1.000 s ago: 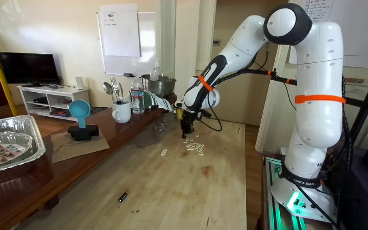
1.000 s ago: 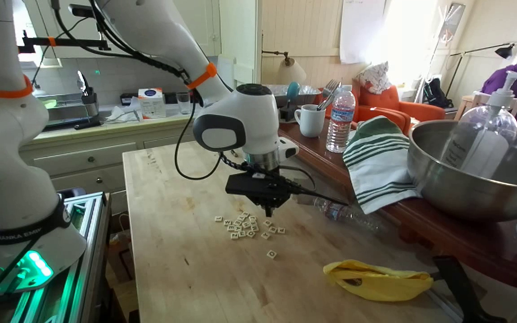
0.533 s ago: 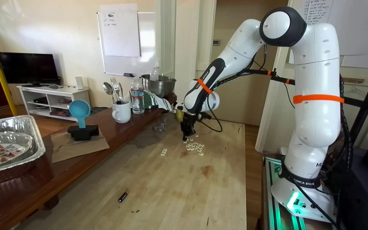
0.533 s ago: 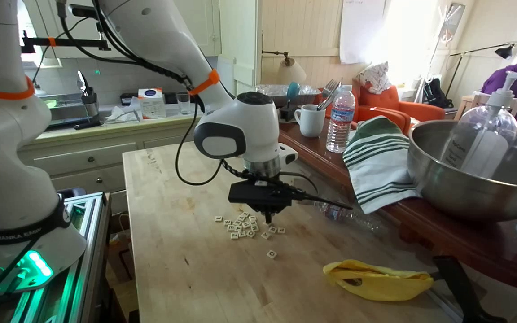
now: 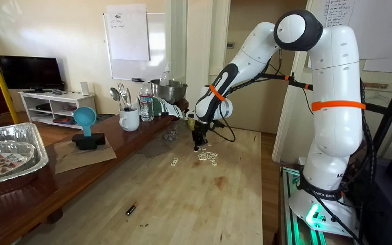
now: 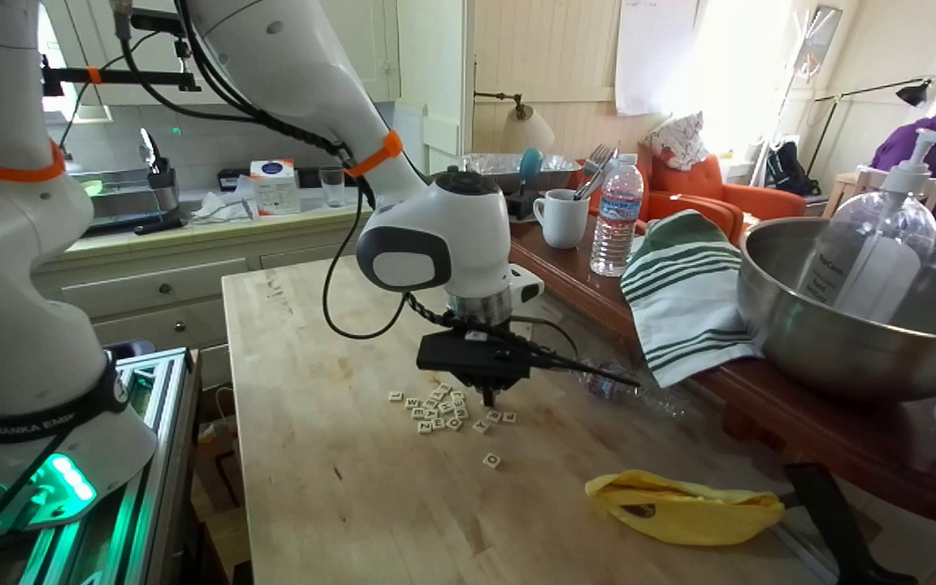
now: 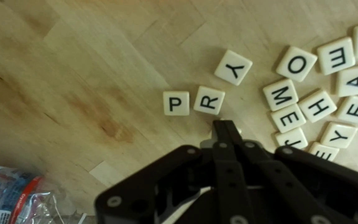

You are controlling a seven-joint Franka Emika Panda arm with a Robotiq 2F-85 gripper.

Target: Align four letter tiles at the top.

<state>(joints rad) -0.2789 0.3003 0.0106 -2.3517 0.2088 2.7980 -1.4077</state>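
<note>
Cream letter tiles [image 7: 317,105] lie on the pale wooden tabletop [image 7: 129,77], their letters crisp in the wrist view but too small to read in an exterior view. That exterior view shows a short row of tiles [image 5: 174,161] set apart from the rest and, well away from them all, a battery [image 5: 131,209]; the wrist view takes in neither. A lone O tile [image 6: 491,461] and a yellow object [image 6: 687,512] also lie outside the wrist view, though plain in an exterior view. Only the wrist view shows up close the red-edged label [image 7: 2,189] of a plastic bottle [image 7: 40,207], at its lower left corner. The pincer [image 7: 224,122] points down over the tiles, closed, its two fingers flush against each other. One tile [image 7: 239,131] lies right at the fingertips, mostly covered by them and its letter hidden; whether they touch it, I cannot tell. Just beyond, in the wrist view, is an R tile [image 7: 209,100], with a P tile [image 7: 176,103] beside it across a narrow gap and a Y tile [image 7: 233,67], set askew, a little farther off. The main cluster [image 7: 281,95] spreads to the right there, some tiles touching, others just apart.
</note>
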